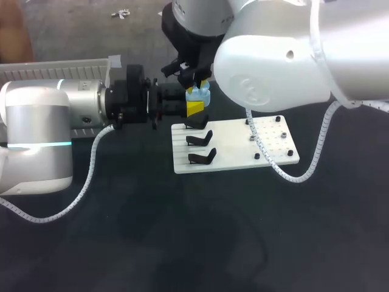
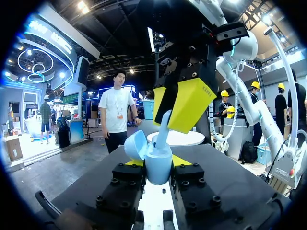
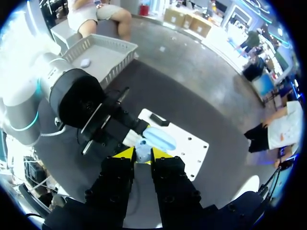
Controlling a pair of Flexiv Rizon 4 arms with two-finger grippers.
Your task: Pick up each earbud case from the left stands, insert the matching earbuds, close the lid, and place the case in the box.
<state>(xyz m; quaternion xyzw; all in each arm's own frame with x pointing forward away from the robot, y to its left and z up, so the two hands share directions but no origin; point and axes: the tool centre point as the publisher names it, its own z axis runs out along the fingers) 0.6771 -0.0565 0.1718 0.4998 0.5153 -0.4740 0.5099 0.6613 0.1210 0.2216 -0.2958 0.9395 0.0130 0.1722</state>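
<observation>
Nearest the camera in the head view lies the dark bench (image 1: 182, 243), bare across the lower half of the frame. Just right of centre a white board (image 1: 237, 143) rests flat on it, with three black stands (image 1: 200, 139) in a row down its left edge and several small dark studs on its right half. Above the top stand, the left arm's fingers (image 1: 194, 109) reach in level from the left edge of the frame and are clamped on a pale blue earbud case (image 1: 199, 95), holding it clear of the board. In the left wrist view the case (image 2: 158, 165) stands upright between the yellow tips (image 2: 181, 160), with its lid (image 2: 136, 143) swung open to one side. The right arm's fingers (image 1: 200, 82) come down from the upper right onto the case. They are pinched on a pale earbud (image 2: 163, 127) whose lower end is at the case's open mouth. In the right wrist view the earbud (image 3: 142, 152) sits between that arm's own yellow tips (image 3: 158, 154), just over the case. Farthest back, at the upper left, a white basket (image 1: 55, 68) stands on the bench.
</observation>
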